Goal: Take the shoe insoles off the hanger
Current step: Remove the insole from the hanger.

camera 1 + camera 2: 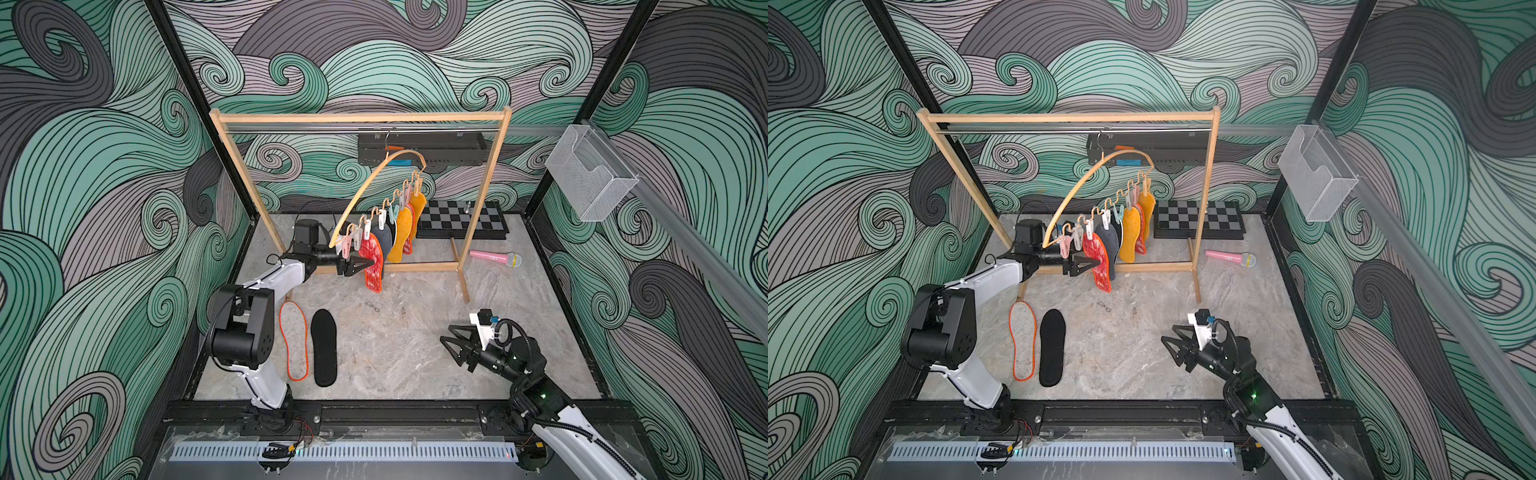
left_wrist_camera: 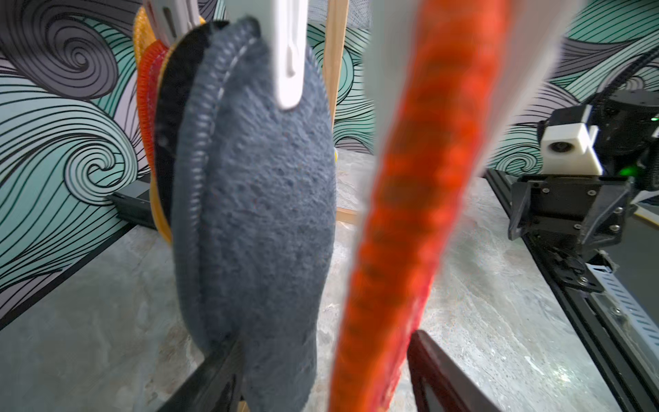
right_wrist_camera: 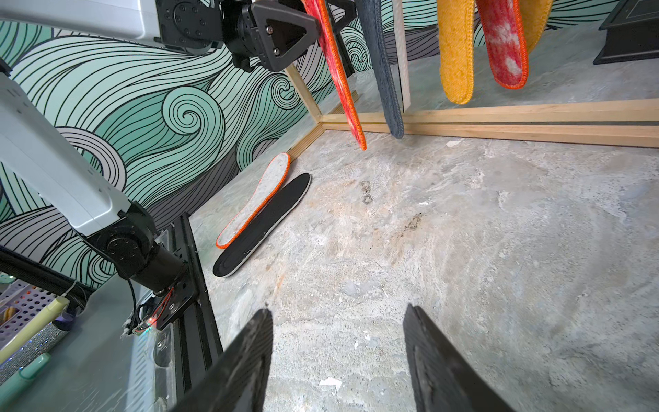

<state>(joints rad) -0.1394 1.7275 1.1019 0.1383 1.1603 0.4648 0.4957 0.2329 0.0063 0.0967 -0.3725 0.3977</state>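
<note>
Where the left gripper (image 1: 365, 265) stands: raised off the table (image 1: 415, 332), level with the hanging row, under the low end of the hanger (image 1: 353, 200).
Left gripper, opening: the jaws are wide apart and they clamp nothing.
Between its jaws: the red-white mottled insole (image 1: 372, 276), seen edge-on in the left wrist view (image 2: 410, 214). It hangs very close to one finger (image 2: 438, 374). This part is blurred, so I cannot tell if they touch.
At the other finger (image 2: 210, 378): the dark grey insole (image 2: 264, 214) hangs partly in front of it, held at the top by a white peg (image 2: 289, 53).
Beyond the fingertips, along the row: a black insole (image 2: 174, 107) just behind the grey one, then a mustard yellow insole (image 1: 401, 237), and near the high end of the hanger another yellow insole (image 1: 417, 201).
Just above the left gripper: two bare pegs (image 1: 345, 245) on the wavy bar.
Below the left gripper, back toward the base of its arm: the pale insole with orange edging (image 1: 294, 340) and a second black insole (image 1: 324, 353), flat on the table, side by side.
Right gripper (image 1: 451, 345): low over the table, well apart from the hanger.
Right gripper, opening: the jaws are apart. In the right wrist view (image 3: 338, 356) only table shows between them.
Ahead of the right gripper: the two lying insoles, and farther on the hanging row.
</note>
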